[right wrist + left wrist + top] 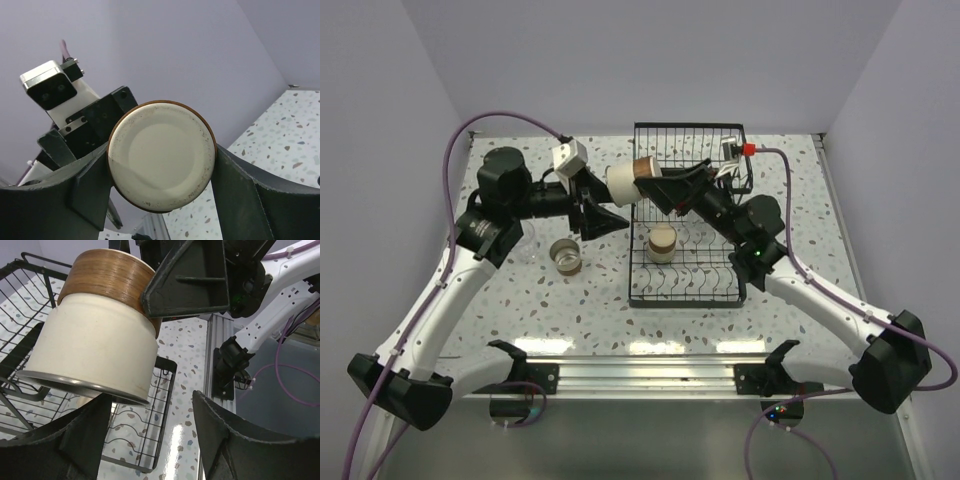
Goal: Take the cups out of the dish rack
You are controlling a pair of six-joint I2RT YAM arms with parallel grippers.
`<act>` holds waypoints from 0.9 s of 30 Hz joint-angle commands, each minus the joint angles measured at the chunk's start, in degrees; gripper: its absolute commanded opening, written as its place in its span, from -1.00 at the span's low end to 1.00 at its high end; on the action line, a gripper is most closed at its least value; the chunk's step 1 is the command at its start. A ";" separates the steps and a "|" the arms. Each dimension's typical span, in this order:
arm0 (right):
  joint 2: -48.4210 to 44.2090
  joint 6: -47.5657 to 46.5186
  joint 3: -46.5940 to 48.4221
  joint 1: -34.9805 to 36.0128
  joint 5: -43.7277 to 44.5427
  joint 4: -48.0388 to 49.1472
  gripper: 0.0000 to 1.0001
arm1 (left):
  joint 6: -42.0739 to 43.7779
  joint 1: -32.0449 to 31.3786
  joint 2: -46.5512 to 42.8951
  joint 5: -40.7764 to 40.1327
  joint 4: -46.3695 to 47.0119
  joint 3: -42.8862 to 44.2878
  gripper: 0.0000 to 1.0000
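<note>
Cup (622, 184) in R gripper (650, 182) above rack (632, 270) left edge

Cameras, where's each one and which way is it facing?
Top external: above and behind the bases, looking down on the dish rack; left arm and right arm show.
Left wrist: on the left arm, facing the cup past the open left gripper; right arm beyond.
Right wrist: on the right arm, facing that cup's flat end in the right gripper; left wrist camera behind.
Shared: both wrist views show the same cup.
</note>
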 commanded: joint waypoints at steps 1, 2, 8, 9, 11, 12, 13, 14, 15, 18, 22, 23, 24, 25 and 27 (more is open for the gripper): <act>0.46 1.91 2.59 1.26 2.74 7.72 -1.00 | -5.84 0.52 -0.18 2.01 8.72 -0.16 0.37; 0.72 1.73 2.42 1.61 2.92 7.72 -1.00 | -7.15 0.52 -0.27 2.44 9.52 -0.33 0.32; 3.71 5.24 -0.48 3.02 2.31 13.42 -1.00 | -10.59 1.75 -0.71 0.79 11.46 0.54 -0.24; 3.97 5.42 -0.57 3.20 2.31 14.39 -1.00 | -10.77 2.10 -0.71 0.26 11.46 0.72 -0.26; 4.50 5.51 -1.01 3.72 2.31 14.66 -1.00 | -11.56 2.28 -0.62 -0.10 11.54 0.63 -0.33; 4.68 5.42 -1.10 3.90 2.31 14.66 -1.00 | -11.82 2.28 -0.62 -0.10 11.89 0.37 -0.43; 4.94 5.42 -1.19 3.99 2.31 14.66 -1.00 | -12.00 2.37 -0.79 -0.19 11.98 0.19 -0.57; 4.94 5.42 -1.36 4.08 2.31 14.58 -1.00 | -11.91 2.37 -0.79 -0.54 11.72 0.19 -0.90; 4.94 5.33 -1.37 4.08 2.22 14.05 -1.00 | -11.74 2.54 -1.05 -1.15 11.20 0.45 -1.00; 4.24 3.14 -1.01 3.99 1.78 8.98 -0.87 | -7.45 3.07 -1.76 -5.97 4.98 2.64 -1.00; 1.43 -1.86 -1.63 3.99 4.58 -1.75 0.67 | 10.43 3.07 -3.86 -19.30 -12.04 4.50 -1.00; 0.64 -3.70 -1.54 4.08 5.38 -4.12 0.81 | 13.20 3.07 -5.09 -22.13 -14.45 4.50 -1.00; -0.32 -4.76 -1.37 3.99 6.34 -8.58 0.96 | 15.75 3.16 -5.71 -27.55 -16.82 4.41 -1.00; -0.94 -5.82 -1.10 4.08 6.61 -10.72 0.96 | 20.65 3.16 -6.32 -29.96 -21.11 4.41 -1.00; -2.34 -8.63 0.12 4.08 7.22 -17.20 0.96 | 25.77 3.07 -8.00 -36.10 -25.52 5.11 -1.00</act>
